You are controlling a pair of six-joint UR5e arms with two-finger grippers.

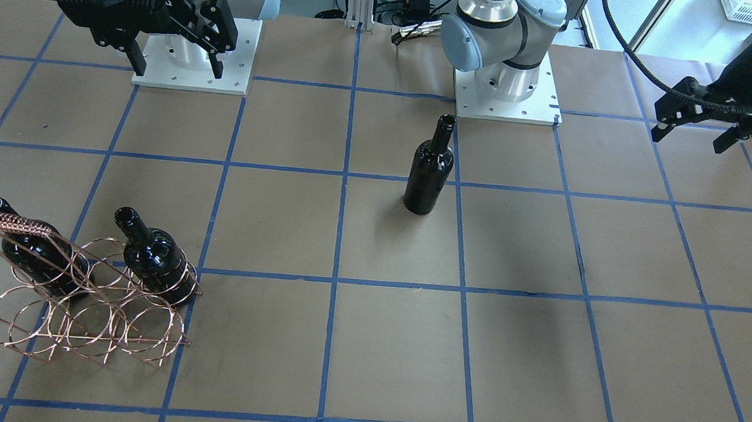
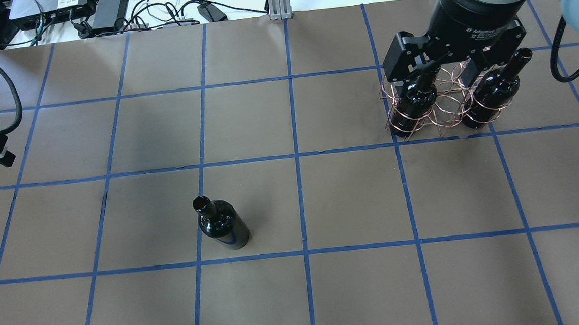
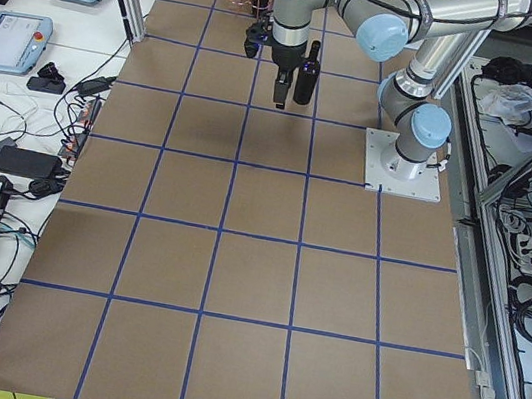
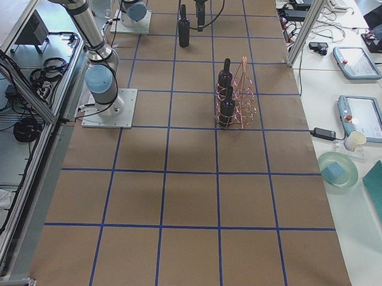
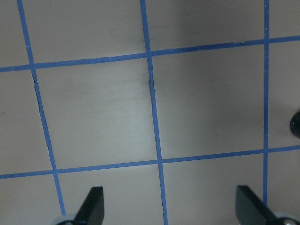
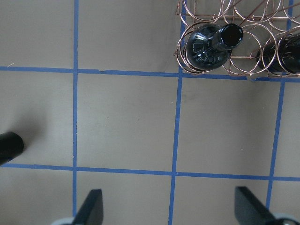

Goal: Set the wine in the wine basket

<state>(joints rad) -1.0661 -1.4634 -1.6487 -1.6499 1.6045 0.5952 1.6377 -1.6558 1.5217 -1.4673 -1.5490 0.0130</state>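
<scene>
One black wine bottle (image 1: 429, 175) stands upright alone near the table's middle; it also shows in the overhead view (image 2: 221, 226). The copper wire wine basket (image 1: 11, 225) holds two more bottles, one at each end of one row (image 1: 36, 250) (image 1: 154, 258). My right gripper (image 1: 178, 65) is open and empty, raised above and near the basket (image 2: 447, 104). Its wrist view shows the basket (image 6: 180, 51), a bottle in it (image 6: 211, 44) and open fingertips (image 6: 91, 208). My left gripper (image 1: 692, 140) is open and empty, raised far to the side of the lone bottle.
The table is brown paper with a blue tape grid. The two arm bases (image 1: 506, 94) (image 1: 194, 66) stand on white plates along the robot's edge. Cables and boxes (image 2: 106, 12) lie past the far edge.
</scene>
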